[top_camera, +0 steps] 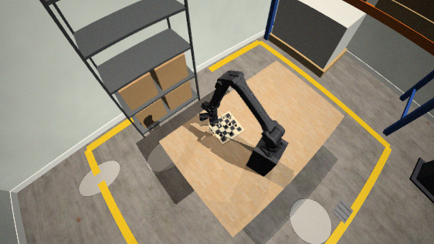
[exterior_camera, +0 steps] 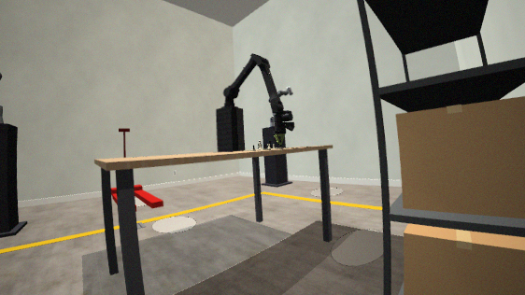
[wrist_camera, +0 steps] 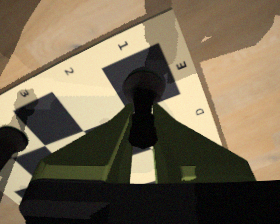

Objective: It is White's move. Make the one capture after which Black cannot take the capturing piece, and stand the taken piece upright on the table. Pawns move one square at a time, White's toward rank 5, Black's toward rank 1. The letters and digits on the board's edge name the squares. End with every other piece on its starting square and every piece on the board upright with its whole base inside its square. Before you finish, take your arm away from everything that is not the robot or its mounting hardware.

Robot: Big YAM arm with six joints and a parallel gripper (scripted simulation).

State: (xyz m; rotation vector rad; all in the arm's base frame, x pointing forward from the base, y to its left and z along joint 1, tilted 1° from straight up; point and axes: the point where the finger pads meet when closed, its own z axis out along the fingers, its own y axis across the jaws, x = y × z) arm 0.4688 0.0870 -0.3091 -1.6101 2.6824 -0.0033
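Observation:
The chessboard [top_camera: 223, 142] [wrist_camera: 93, 61] lies on the wooden table, with several small pieces on it. My gripper [top_camera: 212, 121] [exterior_camera: 279, 143] [wrist_camera: 142, 112] points down over the board's E1 corner. Its green fingers are shut on a black piece [wrist_camera: 142, 131]. That piece's wide round base is over the dark E1 square [wrist_camera: 116, 75]; whether it touches the board cannot be told. A second black piece [wrist_camera: 12, 139] stands at the left edge of the wrist view, near rank 3. The fingers and gripper body hide much of the board. Piece types are too dark to tell.
The wooden table [top_camera: 293, 99] [exterior_camera: 187, 158] carries the arm's black base [top_camera: 266, 157] [exterior_camera: 230, 130] on the far side of the board from the gripper. A grey shelf rack [top_camera: 143, 53] with cardboard boxes stands beyond the table edge.

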